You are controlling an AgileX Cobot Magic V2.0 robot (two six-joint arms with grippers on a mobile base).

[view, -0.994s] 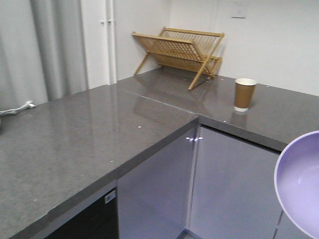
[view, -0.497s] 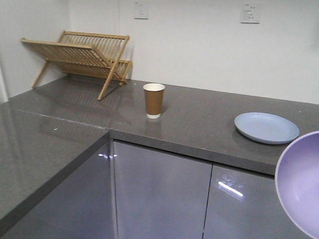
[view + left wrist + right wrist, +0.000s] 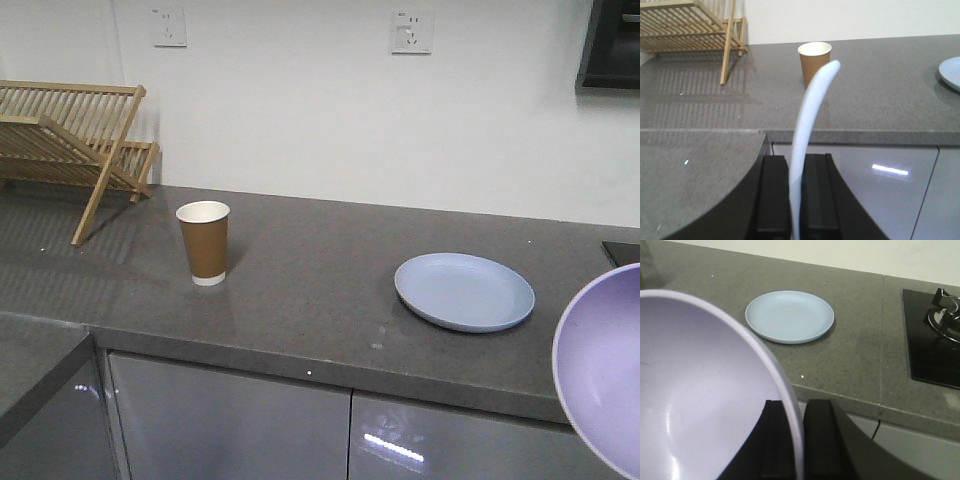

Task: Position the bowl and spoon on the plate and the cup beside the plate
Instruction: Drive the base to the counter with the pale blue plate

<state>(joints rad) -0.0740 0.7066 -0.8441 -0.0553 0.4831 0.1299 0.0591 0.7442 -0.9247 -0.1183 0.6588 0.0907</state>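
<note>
L gripper (image 3: pixel 794 167) pinches spoon (image 3: pixel 810 110) (upright, edge-on); R gripper (image 3: pixel 795 412) clamps bowl (image 3: pixel 700 390) rim; plate (image 3: pixel 464 291) centre-right, cup (image 3: pixel 205 242) left.

The front view is swinging rightward: the wooden dish rack (image 3: pixel 70 140) is sliding off toward 10 o'clock, the paper cup (image 3: pixel 204 243) is drifting toward 9 o'clock, and the pale-blue plate (image 3: pixel 464 291) is coming in from 3 o'clock.
</note>
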